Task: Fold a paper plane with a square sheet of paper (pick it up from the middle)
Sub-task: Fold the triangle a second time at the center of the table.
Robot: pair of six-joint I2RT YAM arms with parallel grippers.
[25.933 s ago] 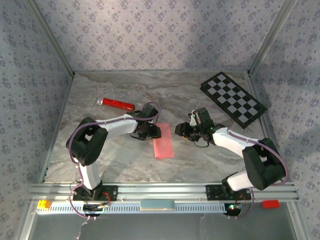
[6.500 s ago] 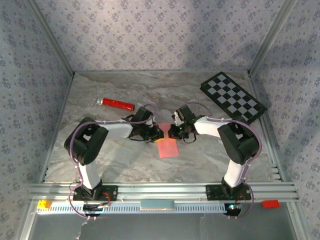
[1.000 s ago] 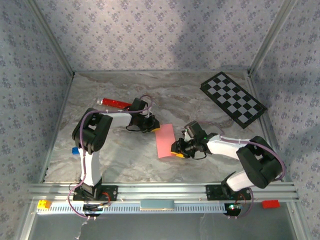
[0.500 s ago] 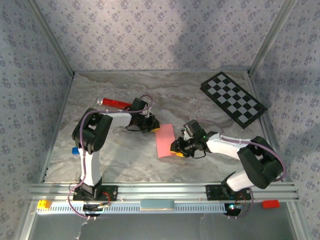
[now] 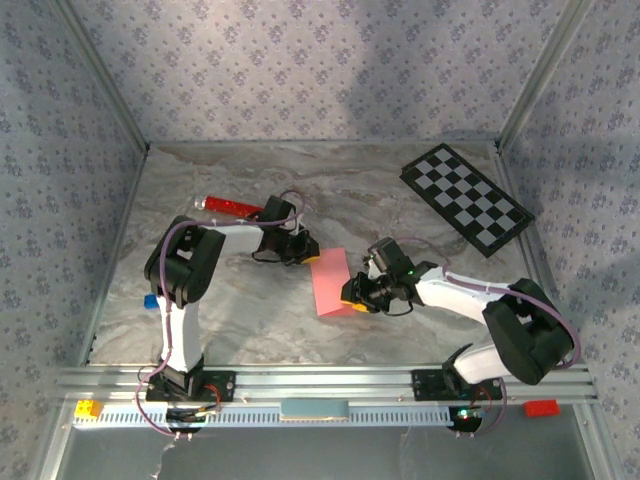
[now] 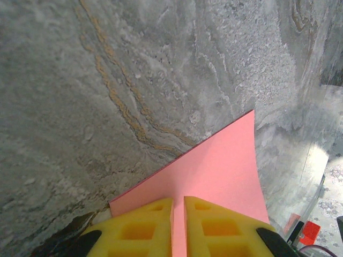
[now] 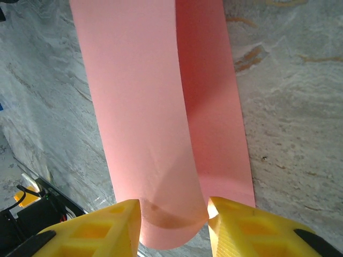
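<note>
Marble-grey tabletop beneath everything, veined in white and tan. At far right, black-and-white checkerboard, lying flat and aslant, well apart from both arms. Near the middle, between the two arms, the square sheet of paper: pink, doubled over into a narrow strip, long side running far to near. From the right wrist, upper layer of the sheet lifting off the lower one, fold rounded and not pressed flat. At far left, red cylinder on its side, near the left arm's wrist. Left gripper low on the table at the strip's far left corner; from the left wrist, yellow fingers all but together, pink sheet lying flat under their tips. Right gripper at the strip's right edge, toward its near end; from its own wrist, jaws partway closed, rounded fold at the yellow fingertips, not yet gripped. Small blue piece beside the left arm's elbow.
</note>
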